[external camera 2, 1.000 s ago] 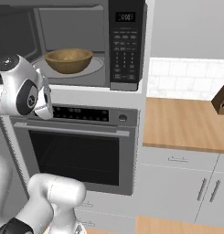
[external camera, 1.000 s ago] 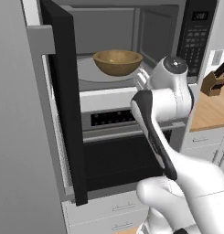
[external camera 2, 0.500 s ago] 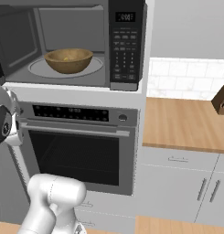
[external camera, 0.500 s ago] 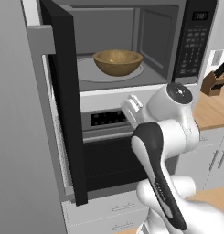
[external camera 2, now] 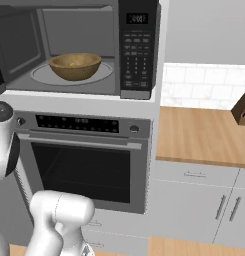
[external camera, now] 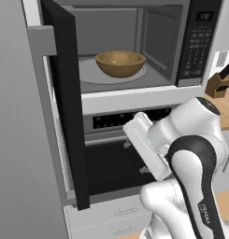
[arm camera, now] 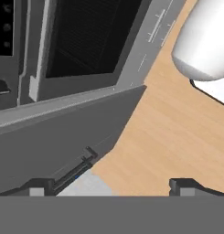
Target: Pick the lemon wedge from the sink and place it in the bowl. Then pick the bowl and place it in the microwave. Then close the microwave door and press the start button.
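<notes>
Bowl: the brown wooden bowl point(external camera: 120, 63) sits inside the microwave point(external camera 2: 84, 47), on the round turntable plate point(external camera: 90, 74), roughly at the middle of the cavity.
Lemon wedge: a small yellow patch shows inside the bowl in the right base view; too small to tell more.
Microwave door: the microwave door point(external camera: 64, 102) stands swung wide open, hinged at the left of the microwave, its black edge facing the left base camera and reaching down past the oven's control strip.
Keypad: the keypad panel point(external camera 2: 138, 47) runs down the right side of the microwave, beside the cavity.
Oven: the oven point(external camera 2: 86, 160) sits directly below the microwave, door shut.
End effector: the end effector point(arm camera: 109, 185) has its two dark tips far apart at the bottom of the hand view, jaws wide and holding nothing.
End effector versus bowl: the hand sits below the microwave, at the oven's level, well apart from the bowl, which is above it and further in; the hand camera looks down past the oven front toward the wooden floor point(arm camera: 177, 128).
Arm: the white arm point(external camera: 190, 154) bends in front of the oven, right of the open door.
Desk: the wooden desk point(external camera 2: 204, 135) lies right of the microwave, with a knife block point(external camera: 218, 84) on it.
</notes>
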You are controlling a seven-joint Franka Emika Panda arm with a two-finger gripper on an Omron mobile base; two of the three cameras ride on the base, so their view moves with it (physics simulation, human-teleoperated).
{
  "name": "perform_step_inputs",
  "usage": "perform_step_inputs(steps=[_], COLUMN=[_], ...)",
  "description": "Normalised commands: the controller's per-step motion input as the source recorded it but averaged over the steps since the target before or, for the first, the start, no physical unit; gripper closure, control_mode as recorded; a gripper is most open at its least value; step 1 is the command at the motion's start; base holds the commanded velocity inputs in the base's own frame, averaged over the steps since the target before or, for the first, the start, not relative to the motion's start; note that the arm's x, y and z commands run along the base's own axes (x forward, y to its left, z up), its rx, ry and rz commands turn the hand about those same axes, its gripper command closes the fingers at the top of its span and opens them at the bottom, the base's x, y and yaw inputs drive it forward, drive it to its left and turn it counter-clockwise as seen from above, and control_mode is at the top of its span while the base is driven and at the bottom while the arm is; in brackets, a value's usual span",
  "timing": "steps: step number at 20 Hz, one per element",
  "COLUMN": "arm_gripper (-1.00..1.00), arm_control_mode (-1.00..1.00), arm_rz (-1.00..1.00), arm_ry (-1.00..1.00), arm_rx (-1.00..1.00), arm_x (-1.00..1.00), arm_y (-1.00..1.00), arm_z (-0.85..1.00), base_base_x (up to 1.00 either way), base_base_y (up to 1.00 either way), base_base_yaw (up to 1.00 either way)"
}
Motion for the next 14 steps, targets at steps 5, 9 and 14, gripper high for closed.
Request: perform_step_inputs(steps=[5,9,14], arm_gripper=[-1.0,-1.0,-1.0], arm_control_mode=[-1.0,-1.0,-1.0], arm_rz=[0.09,0.0,0.0], arm_ry=[0.15,0.06,-0.08], arm_rx=[0.3,0.04,-0.04], arm_x=[-0.24,-0.47,-1.0], arm_y=[0.82,0.82,0.05], arm_z=[-0.45,-0.91,-0.87], base_base_x=[0.0,0.0,0.0], base_base_y=[0.0,0.0,0.0], base_base_yaw=[0.0,0.0,0.0])
